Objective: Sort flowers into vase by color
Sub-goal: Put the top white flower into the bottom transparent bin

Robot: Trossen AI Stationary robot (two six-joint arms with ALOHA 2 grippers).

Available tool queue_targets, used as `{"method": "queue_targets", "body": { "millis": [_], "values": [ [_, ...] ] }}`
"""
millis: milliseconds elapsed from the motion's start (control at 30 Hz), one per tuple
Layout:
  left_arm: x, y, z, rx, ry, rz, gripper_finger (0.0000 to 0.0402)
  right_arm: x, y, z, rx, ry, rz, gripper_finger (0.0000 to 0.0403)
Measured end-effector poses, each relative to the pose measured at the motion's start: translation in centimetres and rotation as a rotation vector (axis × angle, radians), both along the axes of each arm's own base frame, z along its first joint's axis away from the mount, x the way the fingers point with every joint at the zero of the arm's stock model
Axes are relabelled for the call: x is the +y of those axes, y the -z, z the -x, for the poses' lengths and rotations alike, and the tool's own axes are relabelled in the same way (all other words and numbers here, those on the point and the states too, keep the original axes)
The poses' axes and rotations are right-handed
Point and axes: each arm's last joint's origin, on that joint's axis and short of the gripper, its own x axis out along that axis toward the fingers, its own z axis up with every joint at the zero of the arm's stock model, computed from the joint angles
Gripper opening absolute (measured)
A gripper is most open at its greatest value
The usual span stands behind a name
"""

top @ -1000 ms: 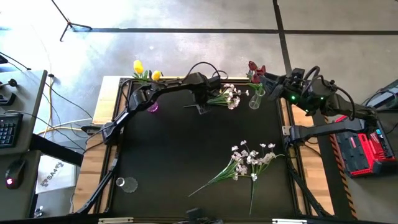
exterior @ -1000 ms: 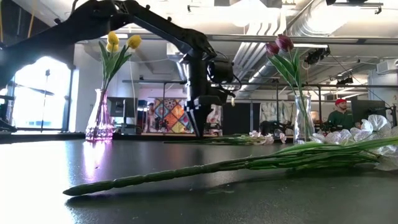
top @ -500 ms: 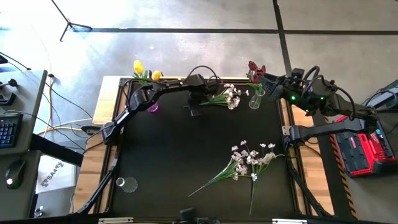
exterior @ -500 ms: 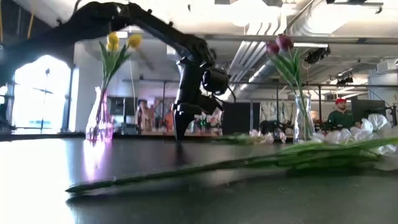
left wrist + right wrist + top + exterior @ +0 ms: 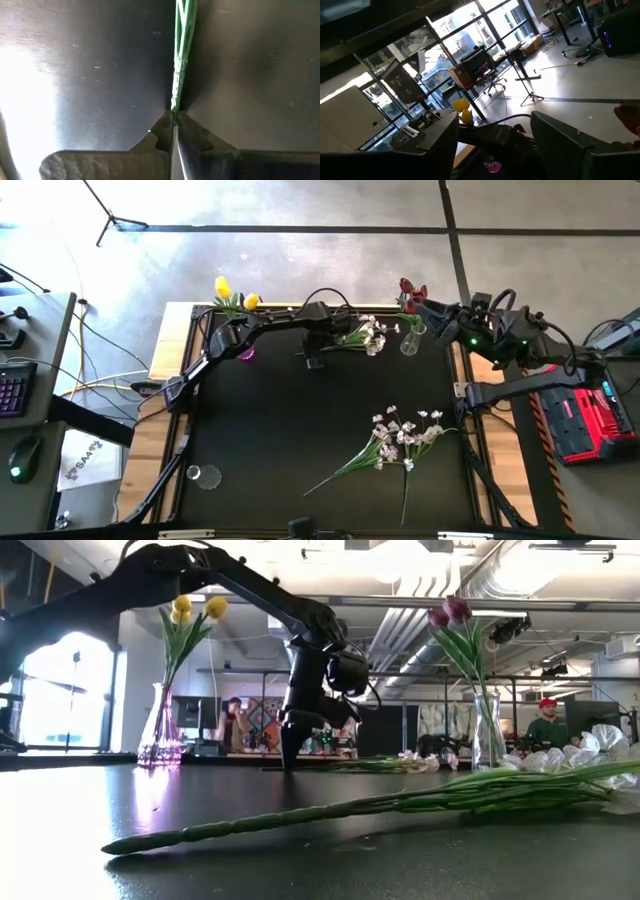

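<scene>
My left fingers (image 5: pixel 175 125) clenched on stem tip of white spray (image 5: pixel 362 335), upper centre of high view, spray lying on desk (image 5: pixel 270 440). Right fingers (image 5: pixel 425 308) parked upper right by red tulips (image 5: pixel 408 288), spread, holding nothing. Done: yellow tulips (image 5: pixel 222 286) in vase, red in vase. Left: this spray plus two more sprays, lower centre; clear vase (image 5: pixel 205 476) lower left unfilled.

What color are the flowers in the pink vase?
Yellow tulips, clearest in the low view.
</scene>
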Motion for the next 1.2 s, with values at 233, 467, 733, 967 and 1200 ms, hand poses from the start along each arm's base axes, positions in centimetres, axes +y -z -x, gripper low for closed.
{"method": "queue_targets", "body": {
  "millis": [233, 467, 733, 967, 1200],
  "values": [
    [-1.3, 1.3, -0.2, 0.116, 0.038, -0.069, 0.0002, 0.8, 0.0, 0.1, 0.008, 0.005, 0.008, 0.0235],
    [-1.9, -0.9, 0.3, 0.076, -0.042, -0.023, 0.0, 1.2, 0.1, 0.1, 0.015, 0.014, 0.008, 0.0235],
    [-2.9, -6.7, 1.2, -0.057, -0.081, -0.007, 0.0001, 1.5, 0.4, -0.7, 0.044, -0.005, 0.013, 0.0235],
    [-3.3, -11.9, 2.8, -0.198, -0.147, -0.011, 0.0001, 2.0, 1.0, -2.2, 0.067, -0.09, -0.013, 0.0235],
    [-5.0, -17.4, 4.9, -0.342, -0.191, -0.051, 0.0001, 3.7, 3.3, -5.2, 0.132, -0.378, -0.284, 0.0235]
  ]
}}
